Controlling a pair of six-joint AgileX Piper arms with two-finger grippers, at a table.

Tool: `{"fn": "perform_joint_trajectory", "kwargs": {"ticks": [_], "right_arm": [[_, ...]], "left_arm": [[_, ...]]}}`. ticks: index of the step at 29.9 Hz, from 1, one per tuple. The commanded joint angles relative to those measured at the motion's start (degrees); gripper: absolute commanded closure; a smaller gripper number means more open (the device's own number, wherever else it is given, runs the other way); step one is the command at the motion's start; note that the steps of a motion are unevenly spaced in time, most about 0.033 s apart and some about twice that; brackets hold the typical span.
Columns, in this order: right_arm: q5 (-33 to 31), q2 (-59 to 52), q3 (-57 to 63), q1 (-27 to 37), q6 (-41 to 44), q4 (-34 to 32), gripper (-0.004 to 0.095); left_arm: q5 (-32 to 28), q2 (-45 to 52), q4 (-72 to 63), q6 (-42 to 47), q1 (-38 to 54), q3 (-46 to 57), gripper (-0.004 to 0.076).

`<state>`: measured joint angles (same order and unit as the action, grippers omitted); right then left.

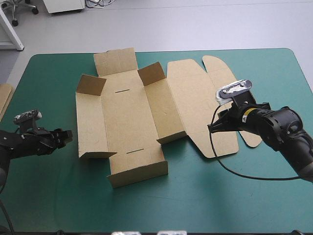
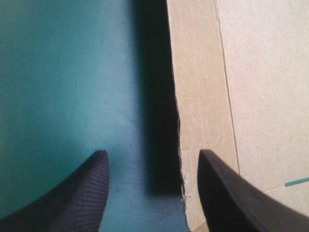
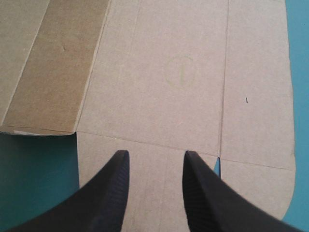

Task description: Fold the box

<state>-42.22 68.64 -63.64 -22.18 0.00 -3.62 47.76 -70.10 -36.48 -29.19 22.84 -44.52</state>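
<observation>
The brown cut-board box [image 1: 128,122] lies mid-way on the teal-green table [image 1: 195,205], walls partly raised. Your left gripper [image 1: 68,135] gapes wide beside its left wall, and your right gripper [image 1: 212,128] is narrowly parted over its flat lid [image 1: 193,98].

Left claw [image 2: 152,153], right claw [image 3: 156,153]: ribbed, fin-shaped black fingers [image 3: 108,193].

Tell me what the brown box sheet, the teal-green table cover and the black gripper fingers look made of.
Brown box sheet: matte cardboard, likely corrugated; pressed crease lines and a rough, fibrous cut edge show. Teal-green table cover: smooth, faintly sheened, perhaps a rubber or vinyl mat; unclear. Black fingers: finely ribbed surface, probably rubber or plastic.
</observation>
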Motion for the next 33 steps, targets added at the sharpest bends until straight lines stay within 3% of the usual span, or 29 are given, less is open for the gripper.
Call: {"fn": "perform_joint_trajectory", "kwargs": {"ticks": [1,4,7,13,17,22,30,33], "right_arm": [[3.3,-1.22,-2.34,2.94,-1.08,-0.39,0.0554],[3.54,-1.07,-2.34,7.79,-2.96,1.64,0.054],[3.54,-1.08,-2.34,13.08,-6.49,8.06,0.0524],[3.92,-1.08,-2.34,17.84,-13.51,18.29,0.0522],[4.44,-1.08,-2.34,17.84,-13.71,18.43,0.0522],[4.44,-0.83,-2.34,17.84,-13.71,18.35,0.0522],[4.31,-0.48,-2.34,17.84,-13.71,18.35,0.0538],[4.31,-0.48,-2.34,17.84,-13.71,18.35,0.0555]], "left_arm": [[-1.16,-1.36,-11.4,-8.29,2.42,2.25,0.0319],[-1.16,-3.88,-19.69,-14.81,2.96,5.04,0.0319],[-0.64,-6.48,-27.09,-20.65,2.84,5.96,0.0319],[4.34,-11.9,-34.4,-25.79,2.84,5.96,0.0319],[7.77,-15.59,-32.65,-26.22,2.84,5.96,0.0319],[7.54,-15.95,-35.62,-28.26,2.73,5.96,0.0332],[3.57,-16.22,-36.34,-28.36,-3.21,5.96,0.05],[1.92,-16.22,-36.07,-28.26,-3.98,5.96,0.0624]]}}
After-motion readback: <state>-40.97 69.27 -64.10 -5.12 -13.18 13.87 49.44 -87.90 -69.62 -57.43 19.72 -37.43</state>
